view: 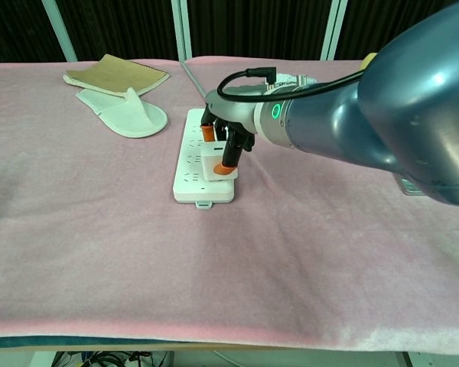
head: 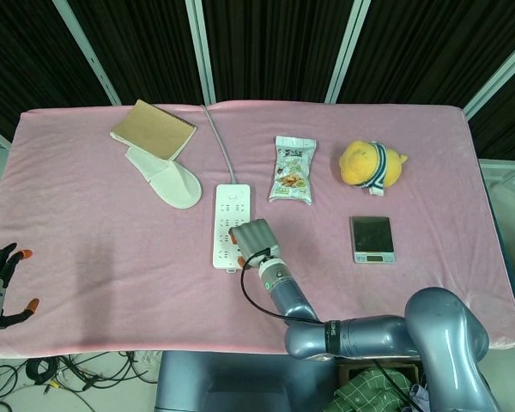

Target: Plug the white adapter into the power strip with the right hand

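A pink cloth (head: 112,232) is covering the table. Well beyond the fingers, toward the far left, a brown notebook (head: 154,130) is lying partly over a white slipper (head: 167,178). Beyond the fingers and slightly right, a snack packet (head: 291,169) is lying flat, and further right a yellow plush toy (head: 371,165) is sitting near the far edge. A small digital scale (head: 372,238) is resting well to the right of the fingers, level with them.
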`<state>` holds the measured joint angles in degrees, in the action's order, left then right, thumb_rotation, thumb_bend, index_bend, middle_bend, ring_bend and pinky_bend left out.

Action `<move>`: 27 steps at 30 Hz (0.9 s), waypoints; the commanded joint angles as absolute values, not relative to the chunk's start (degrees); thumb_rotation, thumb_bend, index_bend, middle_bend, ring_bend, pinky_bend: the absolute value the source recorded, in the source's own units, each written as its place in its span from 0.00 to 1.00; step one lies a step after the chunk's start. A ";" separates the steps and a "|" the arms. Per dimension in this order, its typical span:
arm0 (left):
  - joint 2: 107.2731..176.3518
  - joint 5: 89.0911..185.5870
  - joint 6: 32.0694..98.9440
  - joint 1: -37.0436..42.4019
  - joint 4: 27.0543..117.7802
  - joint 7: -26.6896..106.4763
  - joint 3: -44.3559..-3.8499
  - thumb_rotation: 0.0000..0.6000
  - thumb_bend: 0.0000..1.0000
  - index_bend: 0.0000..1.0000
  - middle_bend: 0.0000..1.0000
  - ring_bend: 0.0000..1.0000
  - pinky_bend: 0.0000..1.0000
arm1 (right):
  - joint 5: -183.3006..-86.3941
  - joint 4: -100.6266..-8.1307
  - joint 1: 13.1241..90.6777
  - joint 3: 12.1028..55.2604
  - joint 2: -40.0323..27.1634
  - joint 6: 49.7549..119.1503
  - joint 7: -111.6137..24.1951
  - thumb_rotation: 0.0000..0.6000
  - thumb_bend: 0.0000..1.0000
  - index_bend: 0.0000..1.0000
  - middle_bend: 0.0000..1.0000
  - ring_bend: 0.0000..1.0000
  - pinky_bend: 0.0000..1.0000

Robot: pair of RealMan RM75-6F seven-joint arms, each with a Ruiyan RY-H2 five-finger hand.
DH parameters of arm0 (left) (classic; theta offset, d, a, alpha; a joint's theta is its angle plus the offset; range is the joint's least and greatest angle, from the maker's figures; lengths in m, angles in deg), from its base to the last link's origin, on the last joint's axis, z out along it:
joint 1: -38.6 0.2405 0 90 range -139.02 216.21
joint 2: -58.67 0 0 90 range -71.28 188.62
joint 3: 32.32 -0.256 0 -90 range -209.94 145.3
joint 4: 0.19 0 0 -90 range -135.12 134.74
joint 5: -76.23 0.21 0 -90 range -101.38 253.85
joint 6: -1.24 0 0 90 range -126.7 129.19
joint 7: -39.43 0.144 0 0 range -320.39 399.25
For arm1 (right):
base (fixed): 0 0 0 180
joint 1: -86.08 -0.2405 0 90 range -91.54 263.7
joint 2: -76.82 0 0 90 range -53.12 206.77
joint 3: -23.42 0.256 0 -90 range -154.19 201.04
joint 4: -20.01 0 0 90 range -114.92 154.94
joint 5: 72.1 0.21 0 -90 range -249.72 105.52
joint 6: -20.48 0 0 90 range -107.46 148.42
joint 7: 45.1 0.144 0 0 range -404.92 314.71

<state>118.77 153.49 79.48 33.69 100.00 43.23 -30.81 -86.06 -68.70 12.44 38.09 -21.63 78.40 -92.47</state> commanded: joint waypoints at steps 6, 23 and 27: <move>118.67 153.45 79.29 33.62 100.05 43.21 -30.86 1.00 0.28 0.12 0.02 0.00 0.00 | -84.40 -67.98 10.98 38.35 -22.50 79.12 -94.97 1.00 0.32 0.92 0.72 0.70 0.44; 118.53 153.49 79.11 33.56 100.16 42.93 -30.94 1.00 0.28 0.12 0.02 0.00 0.00 | -78.74 -66.44 9.50 38.46 -23.10 77.16 -97.98 1.00 0.39 0.94 0.75 0.71 0.46; 118.50 153.46 79.02 33.53 100.14 42.92 -30.94 1.00 0.28 0.12 0.02 0.00 0.00 | -78.10 -66.40 9.38 38.15 -23.22 77.13 -98.47 1.00 0.39 0.96 0.76 0.73 0.47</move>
